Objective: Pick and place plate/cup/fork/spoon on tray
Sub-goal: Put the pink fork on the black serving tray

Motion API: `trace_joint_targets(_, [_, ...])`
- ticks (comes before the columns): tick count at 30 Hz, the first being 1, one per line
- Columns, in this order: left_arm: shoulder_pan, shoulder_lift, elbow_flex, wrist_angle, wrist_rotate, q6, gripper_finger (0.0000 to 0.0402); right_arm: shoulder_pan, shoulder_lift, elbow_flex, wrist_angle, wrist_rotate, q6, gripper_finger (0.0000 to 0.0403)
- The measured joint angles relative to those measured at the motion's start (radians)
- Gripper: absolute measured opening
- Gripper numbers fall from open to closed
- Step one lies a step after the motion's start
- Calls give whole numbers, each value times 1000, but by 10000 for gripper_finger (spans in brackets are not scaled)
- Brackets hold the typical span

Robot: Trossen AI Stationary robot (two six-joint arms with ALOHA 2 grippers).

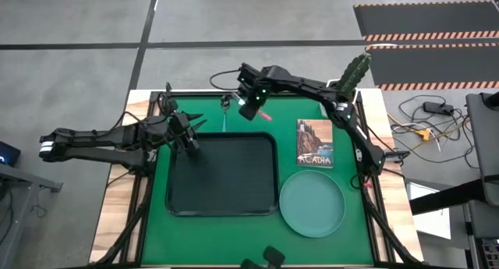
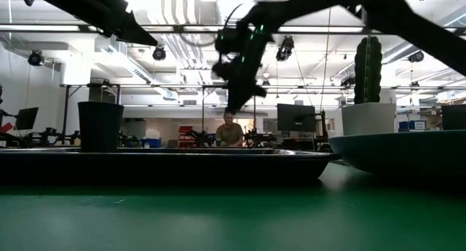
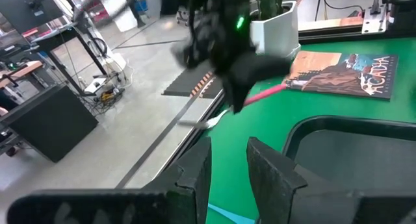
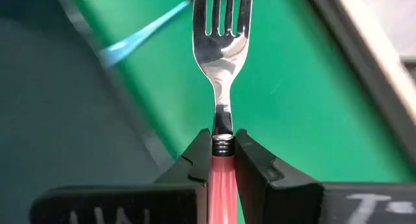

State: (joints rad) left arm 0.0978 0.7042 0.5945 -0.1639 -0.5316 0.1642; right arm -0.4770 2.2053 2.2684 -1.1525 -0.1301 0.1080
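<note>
My right gripper [image 1: 248, 107] reaches over the mat's far side and is shut on the fork [image 4: 223, 62], just beyond the black tray's [image 1: 222, 175] far rim. The spoon [image 1: 224, 117] lies on the green mat left of it; its blue handle shows in the right wrist view [image 4: 140, 36]. My left gripper [image 1: 188, 138] hovers over the tray's far left corner, open and empty [image 3: 227, 169]. The dark cup [image 2: 100, 126] stands upright at the left in the low view; in the high view the left gripper hides it. The teal plate [image 1: 312, 204] lies flat on the mat right of the tray. My right gripper pinches the fork between its two fingers at the top of the pink handle [image 4: 222, 160], just behind the metal collar. The fork lies across the fingers, tines pointing away from the wrist. The rest of the handle [image 1: 265, 115] sticks out toward the right. The fork slants down, over the mat.
An "Acadia" book [image 1: 314, 143] lies on the mat right of the tray. A white pot with a cactus [image 1: 355, 74] stands at the far right corner. A person [image 2: 230, 131] sits in the room beyond the table.
</note>
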Motion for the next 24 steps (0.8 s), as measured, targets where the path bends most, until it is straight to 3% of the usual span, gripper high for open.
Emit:
trace_joint_targets(4, [0, 2, -1, -1, 0, 0, 80, 43, -41, 1, -113, -76, 96, 29])
trace_joint_targets(12, [-1, 1, -8, -1, 0, 0, 80, 238, -47, 0, -204, -70, 199, 29])
trace_joint_targets(20, [0, 2, -8, -1, 0, -2, 80, 447, -45, -56, -173, 120, 304, 29])
trace_joint_targets(24, [0, 2, -9, 27, 4, -27, 80, 514, -45, -122, -59, 182, 347, 29])
